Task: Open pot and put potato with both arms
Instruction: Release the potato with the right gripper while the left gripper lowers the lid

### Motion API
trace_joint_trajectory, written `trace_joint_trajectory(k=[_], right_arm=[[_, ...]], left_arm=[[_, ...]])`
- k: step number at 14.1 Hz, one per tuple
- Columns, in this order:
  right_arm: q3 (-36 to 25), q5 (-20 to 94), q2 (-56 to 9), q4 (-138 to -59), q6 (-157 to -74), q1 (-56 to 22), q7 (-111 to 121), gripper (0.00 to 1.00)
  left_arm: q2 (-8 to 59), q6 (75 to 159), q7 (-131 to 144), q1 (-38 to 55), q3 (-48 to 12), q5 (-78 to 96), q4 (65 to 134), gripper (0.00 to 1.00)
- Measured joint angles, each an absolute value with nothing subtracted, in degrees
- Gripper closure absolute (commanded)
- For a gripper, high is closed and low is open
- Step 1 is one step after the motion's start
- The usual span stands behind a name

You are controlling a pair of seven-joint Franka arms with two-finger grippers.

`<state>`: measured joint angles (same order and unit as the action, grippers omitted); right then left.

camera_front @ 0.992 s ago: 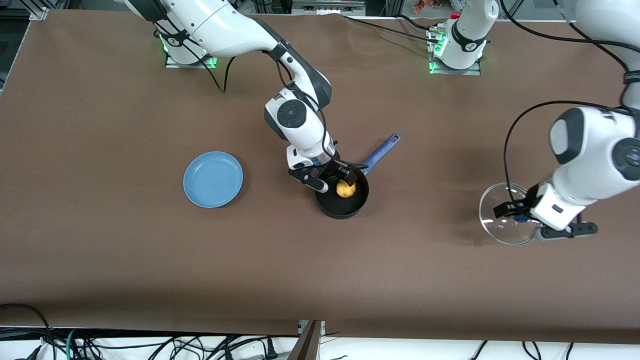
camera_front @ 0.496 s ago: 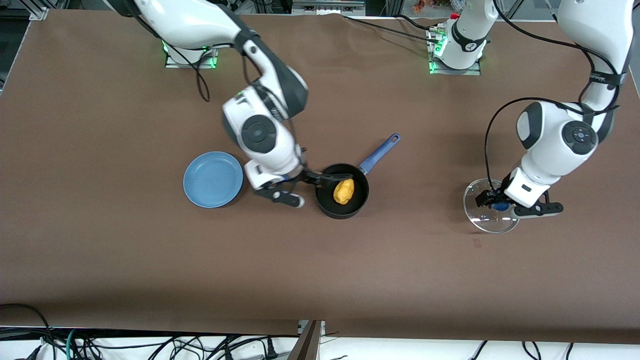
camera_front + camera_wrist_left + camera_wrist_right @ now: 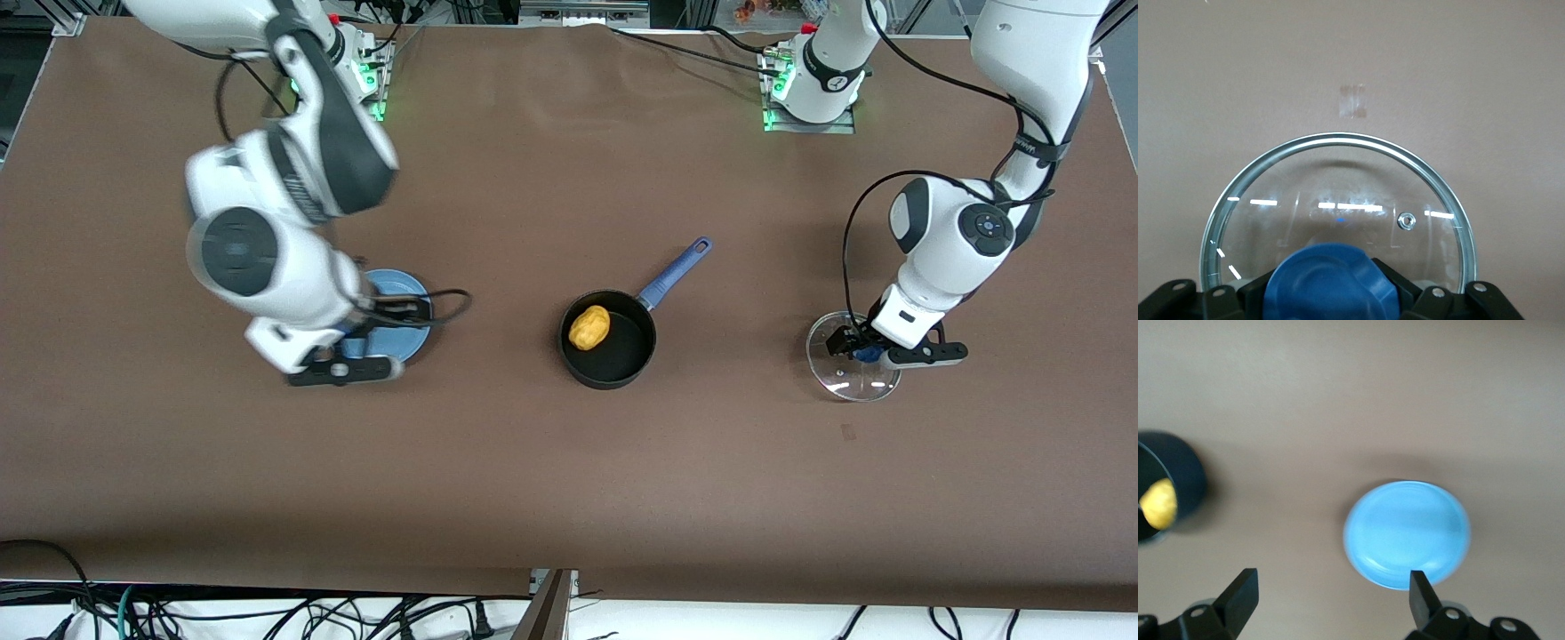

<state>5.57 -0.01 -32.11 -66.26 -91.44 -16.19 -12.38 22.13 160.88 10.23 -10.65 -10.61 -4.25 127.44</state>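
The black pot stands uncovered mid-table, its blue handle pointing toward the arms' bases. The yellow potato lies inside it. The pot and potato also show in the right wrist view. My right gripper is open and empty over the blue plate, and shows open in its own wrist view. My left gripper is shut on the blue knob of the glass lid, low at the table's left-arm end. I cannot tell whether the lid touches the table.
The light-blue plate sits toward the right arm's end, partly hidden by the right arm in the front view. A small pale mark lies on the brown table near the lid. Cables run along the table's front edge.
The right gripper let go of the potato into the pot and swung away to over the plate. The left gripper came lower with the lid.
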Motion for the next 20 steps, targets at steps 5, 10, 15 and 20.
trace_joint_trajectory(k=[5, 10, 15, 20], right_arm=[[5.49, -0.02, -25.02, -66.51, -87.25, -7.63, -3.31, 0.00], [5.58, -2.79, -14.93, -73.14, -86.04, -5.10, -2.95, 0.00], [5.65, -2.88, -9.26, -77.46, -84.53, -2.50, -0.02, 0.00], [5.65, -3.13, -9.53, -78.34, -84.40, -1.84, 0.73, 0.00]], left_arm=[[24.39, 162.16, 9.96, -12.10, -10.49, -4.34, 127.80, 0.75], [25.62, 162.16, 9.72, -12.32, -9.87, -9.38, 127.84, 0.60], [25.63, 162.30, 9.71, -12.49, -9.84, -9.68, 127.74, 0.39], [25.19, 162.44, 9.71, -12.53, -9.83, -9.70, 127.15, 0.28]])
